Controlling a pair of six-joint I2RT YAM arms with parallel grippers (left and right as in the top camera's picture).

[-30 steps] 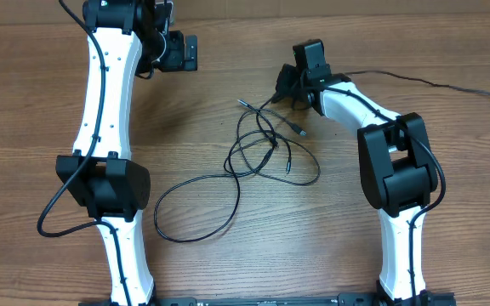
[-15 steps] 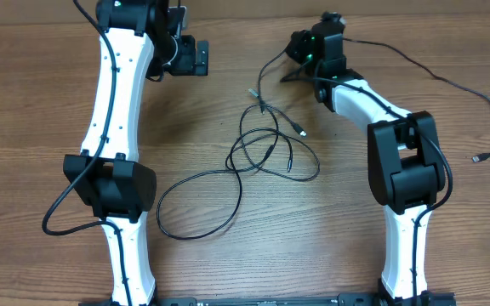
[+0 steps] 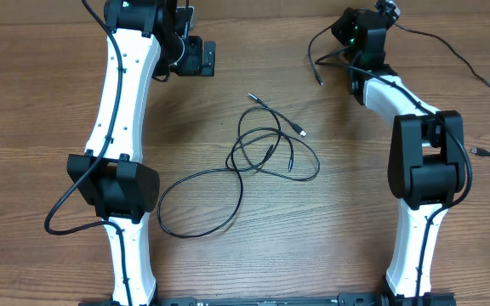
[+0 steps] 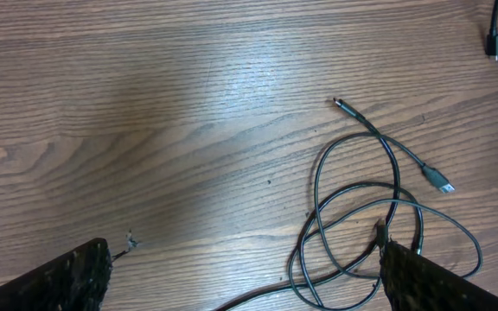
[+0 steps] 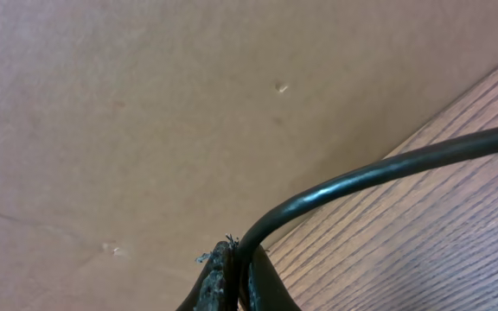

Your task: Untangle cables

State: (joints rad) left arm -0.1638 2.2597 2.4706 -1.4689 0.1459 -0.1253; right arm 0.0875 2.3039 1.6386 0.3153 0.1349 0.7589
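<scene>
Right gripper [image 5: 232,278] is pressed together on one black cable [image 5: 379,168], pinching it right at the fingertips, and that close-up shows little else! Only the very tips of the fingers make it into the bottom of the wrist view. Behind them is a plain brown surface [image 5: 128,112] I can't identify, with a strip of table [image 5: 456,233] at the lower right. From above, the gripper sits at the far edge of the table, and its jaws are lost against the dark wrist. One stretch of the cable loops down on the inner side and ends in a plug [image 3: 318,82] hanging free. The other stretch sweeps out past the right arm [image 3: 419,153] to an end [image 3: 476,151] near the frame's edge, too small to read. Over to the left gripper [image 4: 245,263]: spread wide, holding nothing, only two finger corners showing, hovering above bare wood. The tangle [image 3: 266,153] lies mid-table between the arms, well apart from both grippers, with a big loop trailing toward the left arm's base. Two tips poke out on its far side, one thin [image 4: 342,104] and one silver [image 4: 442,184]. Where the strands cross, I can't tell which lies on top.
</scene>
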